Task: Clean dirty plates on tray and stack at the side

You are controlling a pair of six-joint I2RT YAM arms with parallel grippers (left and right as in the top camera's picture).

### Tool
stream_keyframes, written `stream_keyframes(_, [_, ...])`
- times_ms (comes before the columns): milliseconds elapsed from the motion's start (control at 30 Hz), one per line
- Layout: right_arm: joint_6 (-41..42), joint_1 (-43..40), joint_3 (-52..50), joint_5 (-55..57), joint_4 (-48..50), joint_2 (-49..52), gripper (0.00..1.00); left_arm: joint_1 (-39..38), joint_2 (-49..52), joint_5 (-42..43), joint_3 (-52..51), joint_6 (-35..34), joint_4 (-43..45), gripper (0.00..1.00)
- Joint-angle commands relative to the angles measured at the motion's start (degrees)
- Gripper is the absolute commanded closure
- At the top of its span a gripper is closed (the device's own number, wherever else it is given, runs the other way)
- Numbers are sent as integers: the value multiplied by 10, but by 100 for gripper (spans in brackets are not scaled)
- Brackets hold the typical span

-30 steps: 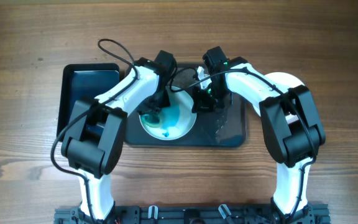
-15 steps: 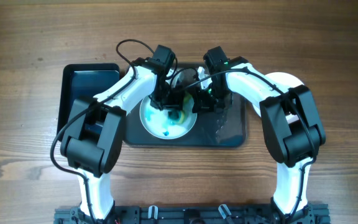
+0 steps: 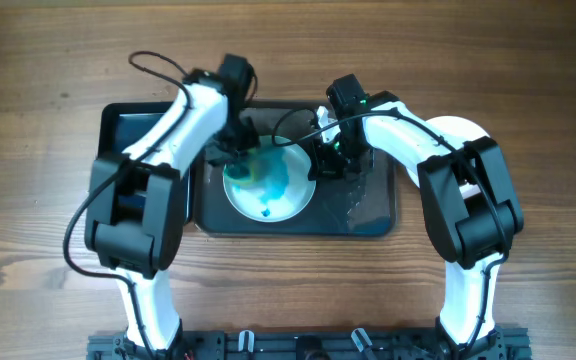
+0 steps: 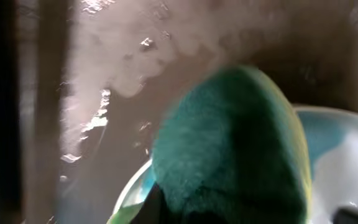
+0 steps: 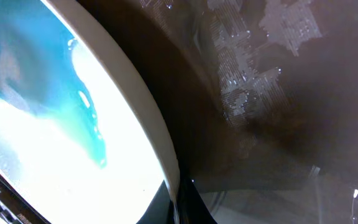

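Note:
One plate (image 3: 273, 195), white with a blue-teal smear across its middle, lies on the dark grey-brown tray (image 3: 373, 222). My left gripper (image 3: 239, 153) is shut on a green sponge (image 3: 247, 169) and holds it just above the plate's upper left edge. In the left wrist view the sponge (image 4: 229, 143) fills the middle and covers the fingertips, with the plate's rim (image 4: 347, 168) beside it. My right gripper (image 3: 328, 160) is shut on the plate's right rim. In the right wrist view the rim (image 5: 160, 143) runs between the fingers (image 5: 176, 208). Another white plate lies on the table at the right, under the right arm.
A smaller glossy black tray (image 3: 128, 130) lies against the big tray's left side, under the left arm. The big tray's right part (image 3: 368, 190) is wet and shiny. Wooden table lies all around.
The left gripper with the sponge swept right across the plate's middle, then back to its upper left edge. The blue smear is spread wider. The right gripper has not moved.

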Motion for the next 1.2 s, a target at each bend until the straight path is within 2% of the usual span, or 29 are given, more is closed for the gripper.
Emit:
stream_keyframes(0, [-16, -1, -9, -14, -1, 12, 96, 27, 3, 47, 75, 0, -49, 96])
stream_keyframes(67, [-24, -1, -8, -28, 1, 11, 96, 37, 1, 79, 93, 24, -67, 96])
stream_keyframes(167, [-21, -1, -8, -19, 3, -5, 95, 51, -1, 83, 97, 41, -75, 96])
stream_keyframes(300, [-3, 0, -8, 43, -5, -58, 96, 62, 0, 74, 95, 40, -76, 96])
stream_keyframes(433, [14, 9, -8, 171, -31, -130, 96, 62, 0, 41, 94, 40, -76, 96])
stream_keyframes(600, [32, 36, -8, 363, -77, -207, 96, 62, 0, 41, 94, 40, -88, 96])
stream_keyframes(767, [122, 70, -8, 577, -136, -251, 96, 62, 0, 45, 94, 38, -88, 96])
stream_keyframes(1000, [173, 121, -8, 742, -192, -278, 96, 62, 0, 45, 94, 38, -88, 96])
stream_keyframes(1167, [177, 163, -8, 822, -198, -294, 96, 62, 0, 45, 94, 38, -89, 96])
